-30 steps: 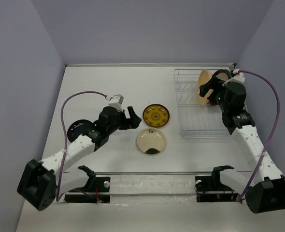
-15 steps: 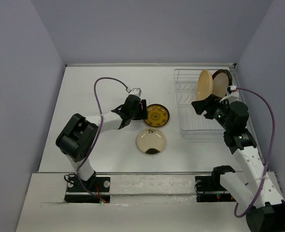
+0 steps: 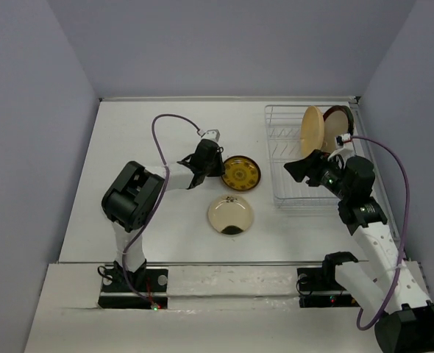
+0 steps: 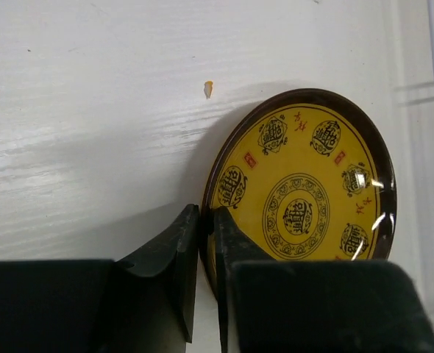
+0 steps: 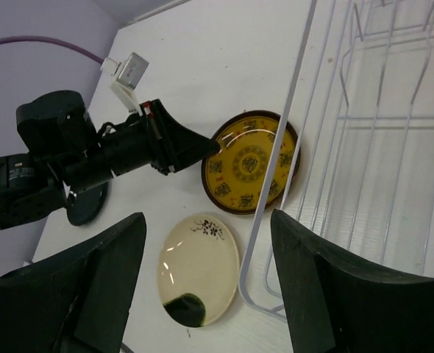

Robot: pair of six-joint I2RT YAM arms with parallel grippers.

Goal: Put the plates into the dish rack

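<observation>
The white counter (image 3: 143,132) is carrying everything in view. The dish rack (image 3: 283,140) is sitting on its far right part, with its thin wire dividers standing upright.

The left arm (image 3: 132,195) is reaching across the middle of the counter toward the right. The right arm (image 3: 375,235) is rising along the right edge and bending in over the rack's near half.

Two plates are standing on edge in the far end of the rack. The orange-yellow plate (image 3: 312,132) is leaning on the left, and the red-rimmed beige plate (image 3: 338,126) is just beside it on the right. The top view is not showing whether the two are touching.

The cream plate (image 3: 230,212) is lying flat on the counter left of the rack, with its dark spot at the near rim. The smaller brown-and-gold plate (image 3: 240,175) is lying just beyond it, near the rack's left side. In the right wrist view its right rim is passing behind the rack's corner wire.

The right tool (image 3: 296,168) is hanging above the rack with its jaws spread wide, gripping nothing. The left tool (image 4: 206,217) is clenching the left rim of the brown-and-gold plate, one finger (image 4: 228,235) lying over the patterned face and the other outside the rim.
</observation>
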